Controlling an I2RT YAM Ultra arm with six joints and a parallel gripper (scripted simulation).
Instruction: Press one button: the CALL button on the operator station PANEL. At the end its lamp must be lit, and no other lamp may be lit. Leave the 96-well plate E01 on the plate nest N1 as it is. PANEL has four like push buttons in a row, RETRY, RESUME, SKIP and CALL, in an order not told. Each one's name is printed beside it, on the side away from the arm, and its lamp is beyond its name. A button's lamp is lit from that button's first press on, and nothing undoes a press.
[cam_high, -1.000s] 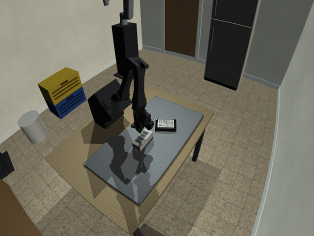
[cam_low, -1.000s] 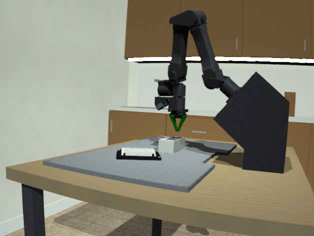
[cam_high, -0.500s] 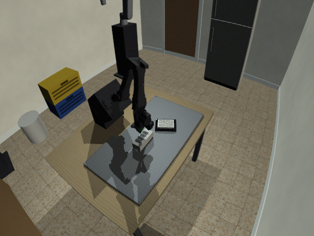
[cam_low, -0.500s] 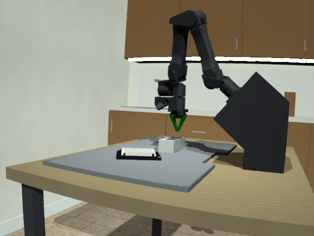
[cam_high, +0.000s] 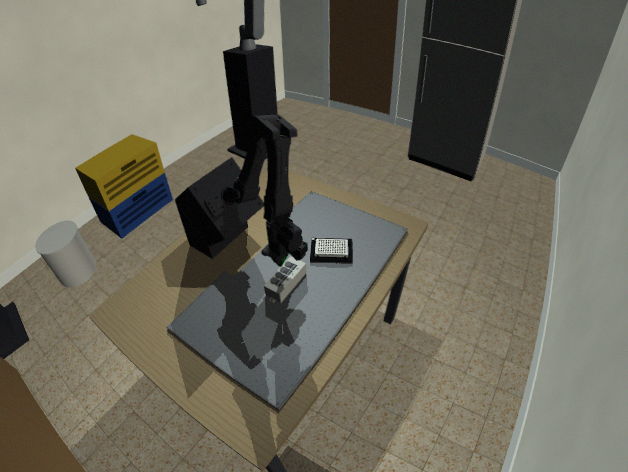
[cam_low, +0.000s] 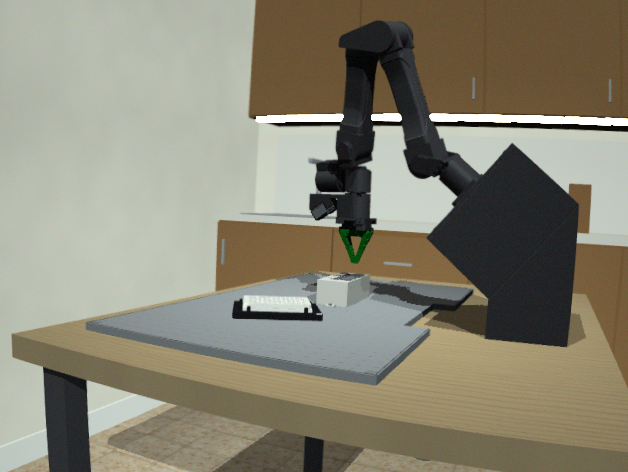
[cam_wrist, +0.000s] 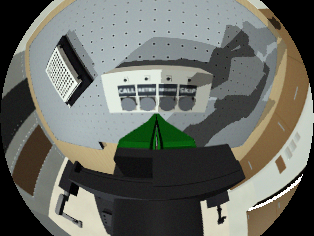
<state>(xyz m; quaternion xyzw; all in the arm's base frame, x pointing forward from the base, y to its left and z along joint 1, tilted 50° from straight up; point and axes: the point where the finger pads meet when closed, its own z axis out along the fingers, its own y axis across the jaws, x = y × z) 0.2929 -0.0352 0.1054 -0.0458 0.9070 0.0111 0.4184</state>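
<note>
Fingers of the green two-finger tool (cam_low: 355, 259) are pressed together into a point with nothing between them, and you can see that point hanging above the small white box-shaped operator panel (cam_low: 343, 291), clear of its top face. From the wrist view, the tool tip (cam_wrist: 156, 121) sits just short of the row of four dark round push buttons (cam_wrist: 155, 101), lined up roughly between the second and third of them; the printed names beside the buttons are clear enough for you to tell that the leftmost one is CALL, and no lamp on the panel looks lit. The panel stands on the grey perforated mat (cam_high: 355, 238) that covers most of the light wooden desk (cam_low: 507, 375). Just beside the panel, not touching it, the white 96-well plate (cam_high: 332, 246) lies flat in its black rectangular plate nest (cam_high: 331, 259). The black arm (cam_low: 406, 101) rises from its black slanted pedestal (cam_low: 527, 253) at the desk edge, arches over, and points straight down at the panel.
</note>
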